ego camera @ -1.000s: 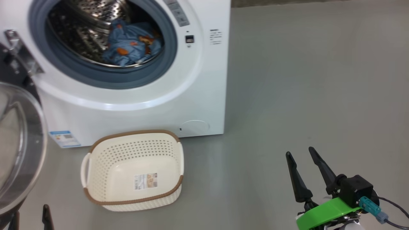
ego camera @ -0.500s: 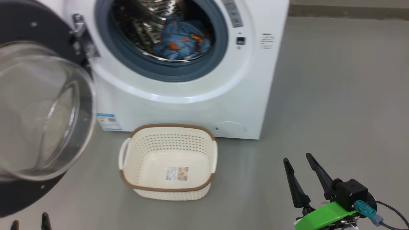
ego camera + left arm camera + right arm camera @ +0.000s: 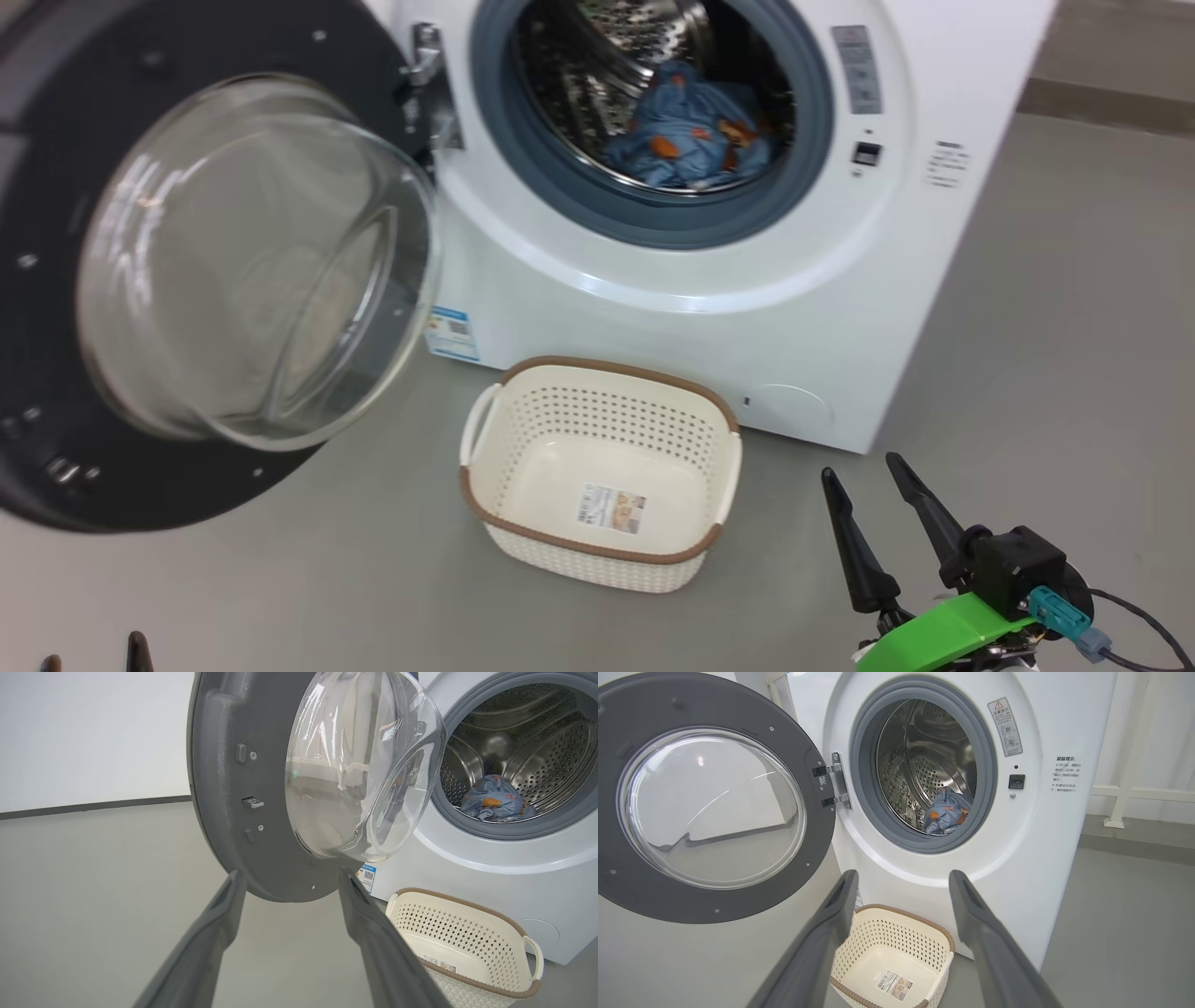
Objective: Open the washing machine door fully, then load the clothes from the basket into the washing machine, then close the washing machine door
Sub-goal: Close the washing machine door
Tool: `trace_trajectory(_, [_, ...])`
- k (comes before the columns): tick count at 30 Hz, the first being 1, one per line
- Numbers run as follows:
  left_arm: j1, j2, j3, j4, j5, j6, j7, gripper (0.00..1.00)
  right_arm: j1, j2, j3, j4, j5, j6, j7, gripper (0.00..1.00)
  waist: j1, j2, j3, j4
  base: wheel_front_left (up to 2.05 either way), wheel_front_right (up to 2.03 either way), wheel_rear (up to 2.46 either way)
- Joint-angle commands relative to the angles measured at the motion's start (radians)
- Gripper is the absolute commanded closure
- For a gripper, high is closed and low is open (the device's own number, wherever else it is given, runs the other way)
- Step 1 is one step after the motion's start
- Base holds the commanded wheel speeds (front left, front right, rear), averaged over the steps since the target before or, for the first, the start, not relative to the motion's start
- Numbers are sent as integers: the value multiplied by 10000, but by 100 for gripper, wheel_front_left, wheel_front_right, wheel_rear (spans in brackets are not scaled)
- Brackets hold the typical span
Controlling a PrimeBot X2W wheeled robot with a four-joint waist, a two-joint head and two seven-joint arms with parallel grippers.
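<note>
The washing machine (image 3: pixel 672 308) stands with its door (image 3: pixel 56 373) swung wide to the left, the clear glass bowl (image 3: pixel 252 261) bulging toward me. The clothes (image 3: pixel 691 140), blue with orange prints, lie inside the steel drum. On the floor in front sits the basket (image 3: pixel 616 366), holding just a paper label. My right gripper (image 3: pixel 859 469) hovers open, right of the basket. The tips of my left gripper (image 3: pixel 91 653) peek in at the bottom left. The left wrist view has the left gripper (image 3: pixel 292 873) open, short of the door's lower edge (image 3: pixel 219 788). Through the right wrist camera, the right gripper (image 3: pixel 903 875) stands open, facing the drum.
Grey floor spreads to the right of the machine and in front of the door. A wall with dark skirting (image 3: pixel 93 807) runs behind the door side. A white railing post (image 3: pixel 1125 765) stands right of the machine. A blue sticker (image 3: pixel 453 333) and a round filter cap (image 3: pixel 792 406) mark the machine's front.
The head camera has turned left, so the whole picture has slid right and the open door has come into full view. Neither the machine, basket nor clothes has moved.
</note>
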State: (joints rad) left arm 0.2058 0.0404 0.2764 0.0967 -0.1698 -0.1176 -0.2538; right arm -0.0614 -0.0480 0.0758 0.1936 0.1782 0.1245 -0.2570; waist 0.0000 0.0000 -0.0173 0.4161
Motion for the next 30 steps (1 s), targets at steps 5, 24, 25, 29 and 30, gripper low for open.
trace_trajectory(5, [-171,104,325,-69,0,95,-80,0,-285,-22,277,-177,10,62,-48,0,0,0,-139,724,0,0,0])
trace_trajectory(24, [-179,100,607,157,-235,70,-80,0,-512,-22,476,14,-71,62,-48,0,0,0,19,880,0,0,0])
trace_trajectory(25, [-178,100,611,168,-246,69,-80,0,-515,-22,484,25,-73,62,-48,0,0,0,12,877,0,0,0])
trace_trajectory(29, [-177,100,618,212,-287,67,-80,0,-526,-22,508,48,-69,62,-48,0,0,0,-11,862,0,0,0])
trace_trajectory(30, [-177,100,618,212,-287,67,-80,0,-526,-22,508,48,-69,62,-48,0,0,0,-11,862,0,0,0])
